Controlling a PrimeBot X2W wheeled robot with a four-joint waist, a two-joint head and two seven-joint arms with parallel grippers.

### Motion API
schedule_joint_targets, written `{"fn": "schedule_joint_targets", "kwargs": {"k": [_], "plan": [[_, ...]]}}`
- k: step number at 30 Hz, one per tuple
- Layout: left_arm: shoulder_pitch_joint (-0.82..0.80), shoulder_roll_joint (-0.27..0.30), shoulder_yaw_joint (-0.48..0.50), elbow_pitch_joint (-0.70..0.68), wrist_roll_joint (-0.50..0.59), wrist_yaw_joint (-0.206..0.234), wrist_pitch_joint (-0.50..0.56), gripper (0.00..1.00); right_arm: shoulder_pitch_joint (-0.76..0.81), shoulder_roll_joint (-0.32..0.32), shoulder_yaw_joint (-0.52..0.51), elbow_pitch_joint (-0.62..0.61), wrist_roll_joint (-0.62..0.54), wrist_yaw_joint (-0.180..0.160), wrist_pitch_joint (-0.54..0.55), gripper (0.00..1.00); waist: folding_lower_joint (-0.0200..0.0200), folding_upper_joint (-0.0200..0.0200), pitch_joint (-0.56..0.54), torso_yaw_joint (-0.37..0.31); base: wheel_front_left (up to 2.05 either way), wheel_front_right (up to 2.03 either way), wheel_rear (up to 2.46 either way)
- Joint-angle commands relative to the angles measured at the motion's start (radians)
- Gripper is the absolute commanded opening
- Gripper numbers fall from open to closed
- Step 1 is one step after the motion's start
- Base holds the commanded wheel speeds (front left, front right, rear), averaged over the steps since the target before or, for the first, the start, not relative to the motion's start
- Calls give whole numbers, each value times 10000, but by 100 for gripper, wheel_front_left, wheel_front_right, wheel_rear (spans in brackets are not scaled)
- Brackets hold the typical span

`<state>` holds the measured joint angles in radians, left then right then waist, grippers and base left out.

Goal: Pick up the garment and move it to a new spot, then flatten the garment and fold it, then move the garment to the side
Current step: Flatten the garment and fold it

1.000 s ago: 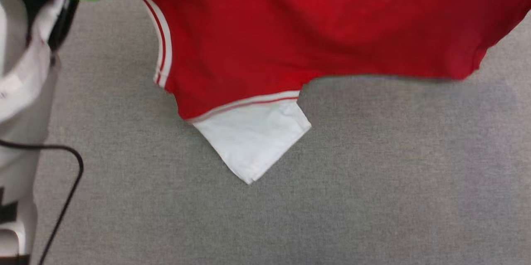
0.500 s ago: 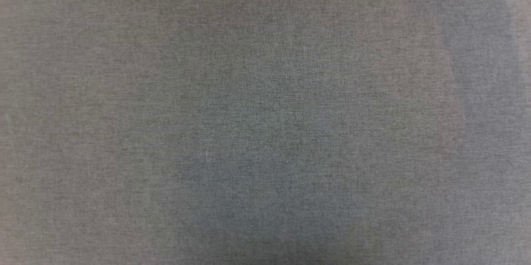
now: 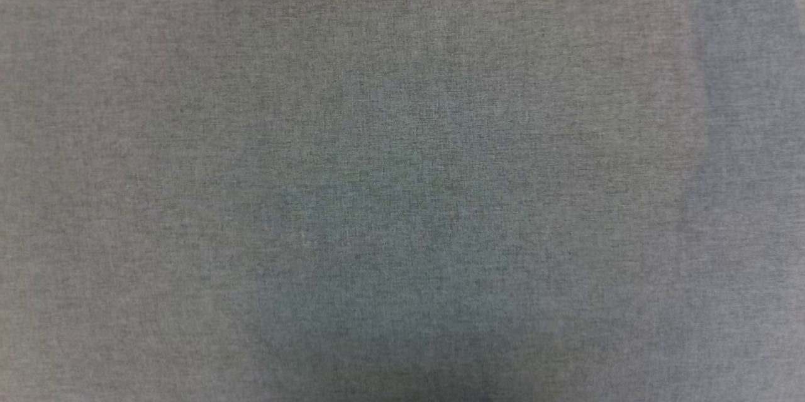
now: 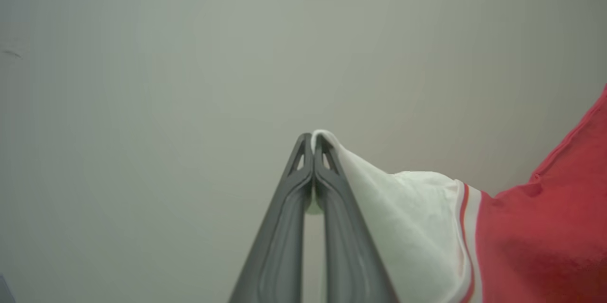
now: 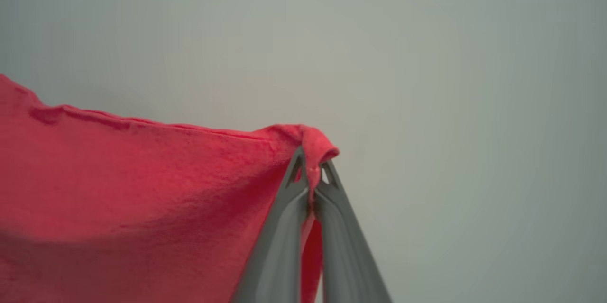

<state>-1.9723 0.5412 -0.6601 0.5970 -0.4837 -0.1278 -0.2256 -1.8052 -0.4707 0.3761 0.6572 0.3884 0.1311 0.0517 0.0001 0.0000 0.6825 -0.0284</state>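
Left end effector (image 4: pixel 313 138), slim, grey, tight on garment's (image 4: pixel 545 227) soft white sleeve (image 4: pixel 408 217)

The red, white-sleeved jersey T-shirt (image 4: pixel 531 241) sits between the tips of my dark two-fingered left gripper (image 4: pixel 312 141), trailing right, and of my right gripper (image 5: pixel 312 170), spreading left.

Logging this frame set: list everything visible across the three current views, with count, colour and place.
grey woven surface: one, grey, across the head view.
garment: one, red with a white sleeve and red-and-white striped trim, held by both grippers in the wrist views.
plain backdrop: one, pale grey, behind the fingers in both wrist views; cannot tell what it is.
left gripper: one, dark grey, shut on the garment's white sleeve tip.
right gripper: one, dark grey, shut on a red edge of the garment.
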Motion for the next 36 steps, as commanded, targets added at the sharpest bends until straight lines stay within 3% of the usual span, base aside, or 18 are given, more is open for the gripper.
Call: {"fn": "schedule_joint_targets", "kwargs": {"k": [1, 9, 15, 26, 36], "plan": [[301, 115, -90, 101, -122, -28, -104, 0, 240, 72, 158, 85, 133, -4, -161, 0, -1, 0, 178, -12, 0, 0, 0], [1986, 573, -338, -166, -553, -28, -347, 0, 1636, 47, 1266, 5, 909, -4, -750, 0, -1, 0, 166, -14, 0, 0, 0], [4133, 1017, 292, -1573, -547, 159, -358, 0, 3248, -308, 2109, -630, 1650, -4, -1059, 0, -1, 0, -442, -24, 0, 0, 0], [9595, 1634, 1396, -4606, -544, 1237, -360, 0, 6762, -1268, 3083, -2109, 2742, -4, -1269, 0, -1, 0, -1990, 33, 0, 0, 0], [14446, 1470, 1565, -6080, -774, 2166, -361, 0, 9884, -1781, 3561, -2869, 3095, -4, -1105, 0, -1, 0, -3539, 103, 0, 0, 0]]}}
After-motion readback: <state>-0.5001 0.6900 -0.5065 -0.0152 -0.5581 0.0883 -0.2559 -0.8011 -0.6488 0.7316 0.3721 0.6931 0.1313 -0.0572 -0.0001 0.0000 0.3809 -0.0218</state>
